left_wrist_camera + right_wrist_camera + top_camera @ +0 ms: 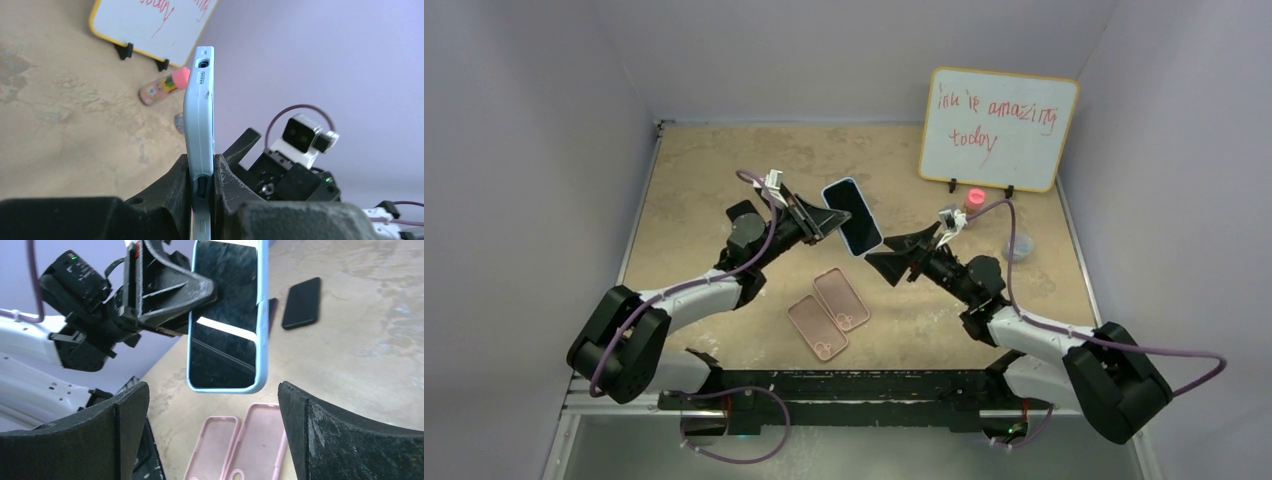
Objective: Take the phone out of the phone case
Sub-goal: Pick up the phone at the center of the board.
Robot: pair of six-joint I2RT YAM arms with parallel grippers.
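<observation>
A phone in a light blue case (pixel 852 215) is held up in the air above the table's middle. My left gripper (pixel 821 222) is shut on its side; in the left wrist view the case (pixel 199 110) stands edge-on between the two fingers, with the gripper (pixel 201 176) low in frame. In the right wrist view the dark screen (pixel 226 315) faces the camera, with the blue rim round it. My right gripper (pixel 892 256) is open and empty, just right of and below the phone; in its own view the gripper (pixel 212 412) frames the phone's lower end without touching it.
Two empty pink cases (pixel 841 298) (pixel 816 326) lie on the table below the phone. A bare black phone (pixel 301 303) lies further back. A whiteboard (pixel 997 128), a pink-capped bottle (pixel 974 200) and a small clear dish (pixel 1018 247) stand at the back right.
</observation>
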